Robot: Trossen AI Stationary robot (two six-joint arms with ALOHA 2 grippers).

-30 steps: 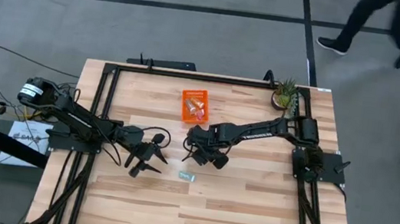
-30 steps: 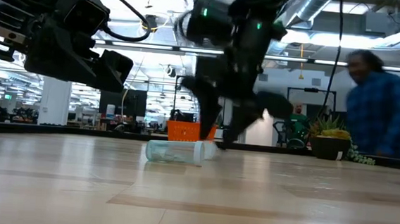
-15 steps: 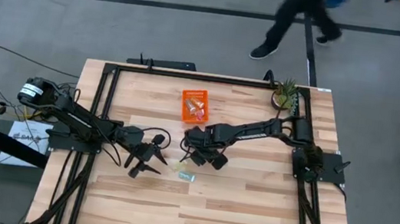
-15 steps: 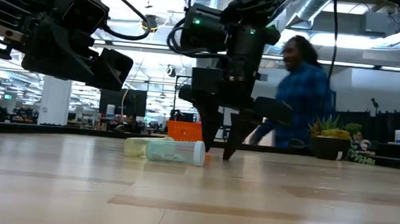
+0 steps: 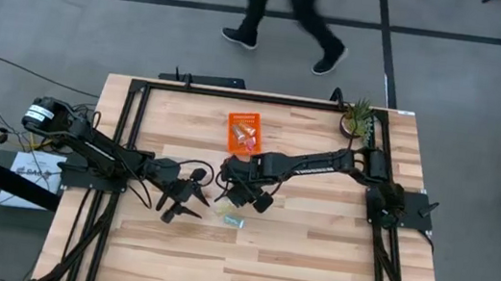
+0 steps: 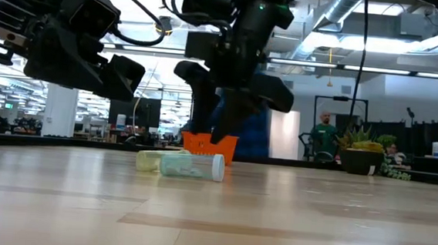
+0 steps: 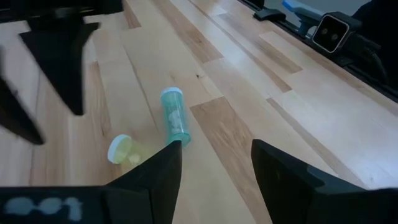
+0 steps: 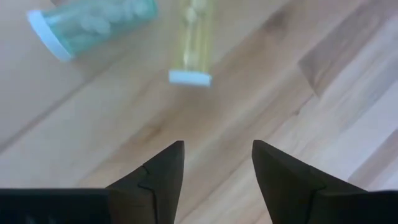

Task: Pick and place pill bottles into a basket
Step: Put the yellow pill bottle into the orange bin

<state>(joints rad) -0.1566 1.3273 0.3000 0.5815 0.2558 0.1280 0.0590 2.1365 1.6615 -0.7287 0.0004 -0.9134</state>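
Observation:
A pale teal-green pill bottle and a yellowish pill bottle lie on their sides on the table, close together; both also show in the low view, teal and yellowish. The orange basket stands farther back with bottles in it. My right gripper is open, above the table just beyond the yellowish bottle and the teal bottle, and touches nothing. My left gripper is open and empty, to the left of both bottles.
A small potted plant stands at the table's far right corner. A black frame runs along the table's edges. A person walks on the floor beyond the far edge. Bare wood lies toward the near edge.
My right gripper has moved toward the table's left edge and risen a little, still open. The yellowish bottle, not seen in the high view a second ago, now lies in plain sight beside the teal one. The person has walked leftward behind the table.

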